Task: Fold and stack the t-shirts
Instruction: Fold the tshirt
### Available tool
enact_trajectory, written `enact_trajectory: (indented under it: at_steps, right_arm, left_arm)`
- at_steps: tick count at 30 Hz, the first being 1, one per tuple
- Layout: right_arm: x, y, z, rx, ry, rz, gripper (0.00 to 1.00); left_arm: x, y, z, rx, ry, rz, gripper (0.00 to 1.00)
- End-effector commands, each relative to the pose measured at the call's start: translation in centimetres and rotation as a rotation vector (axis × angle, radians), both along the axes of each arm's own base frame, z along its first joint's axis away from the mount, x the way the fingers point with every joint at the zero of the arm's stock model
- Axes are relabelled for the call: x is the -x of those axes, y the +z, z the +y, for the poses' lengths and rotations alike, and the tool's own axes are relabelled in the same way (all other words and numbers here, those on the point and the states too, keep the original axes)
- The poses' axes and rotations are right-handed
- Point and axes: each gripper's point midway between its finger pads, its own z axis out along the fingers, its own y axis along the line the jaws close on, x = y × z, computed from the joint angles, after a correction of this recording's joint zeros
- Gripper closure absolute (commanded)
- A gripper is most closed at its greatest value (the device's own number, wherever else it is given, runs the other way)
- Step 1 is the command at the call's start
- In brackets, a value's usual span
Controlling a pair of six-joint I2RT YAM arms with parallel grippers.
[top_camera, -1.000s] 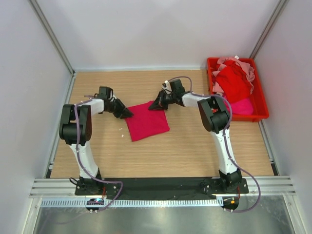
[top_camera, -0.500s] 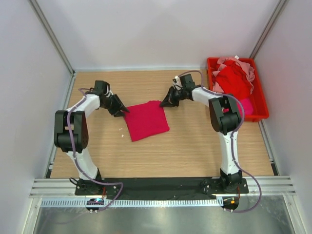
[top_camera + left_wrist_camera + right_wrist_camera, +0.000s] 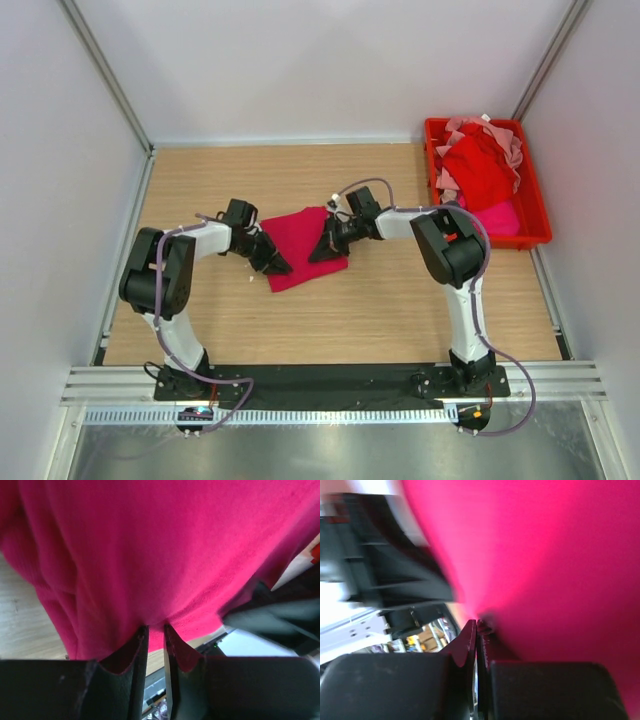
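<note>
Two grippers, one magenta t-shirt point(image 3: 300, 245), table point(image 3: 400, 300) centre — left gripper point(image 3: 282, 267) fingers press on left edge, right gripper point(image 3: 319, 251) fingers pressed together on right edge. Smooth it flat where it lies; fold square.

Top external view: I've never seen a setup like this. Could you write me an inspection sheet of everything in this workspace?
Surface: wooden table, flat.
Job's things: magenta t-shirt partly folded mid-table; red shirt, pale pink shirt and another magenta one heaped in the red bin.
Clutter: small white speck on the wood near the left arm.
Grippers: left fingers and right fingers each press on the magenta t-shirt, on opposite sides.
Cables: purple cables loop along both arms.
Surroundings: white walls, metal frame posts.
</note>
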Motion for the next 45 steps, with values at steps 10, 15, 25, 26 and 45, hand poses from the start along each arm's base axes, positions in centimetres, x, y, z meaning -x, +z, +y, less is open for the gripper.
enact_trajectory:
  at_steps: [10,15,25,26,45]
  right_arm:
    - [-0.8,1.7,-4.8,0.004,-0.066,-0.043,0.99]
    - [1.1,3.9,-2.6,-0.02,0.001,-0.076,0.99]
    - [3.4,-3.1,-4.3,0.026,-0.057,0.042,0.99]
    - [3.7,-3.7,-4.8,0.032,-0.068,0.061,0.99]
    - [4.9,8.0,-10.2,0.331,-0.033,-0.162,0.67]
  left_arm:
    - [-0.4,-0.2,2.2,-0.148,-0.041,-0.047,0.8]
    - [-0.8,2.8,0.9,-0.077,-0.046,-0.094,0.79]
    - [-0.7,1.5,-0.7,0.0,-0.017,-0.078,0.78]
    - [-0.5,0.8,-0.5,-0.012,-0.007,-0.067,0.78]
    - [-5.8,11.2,8.9,-0.332,-0.001,-0.331,0.33]
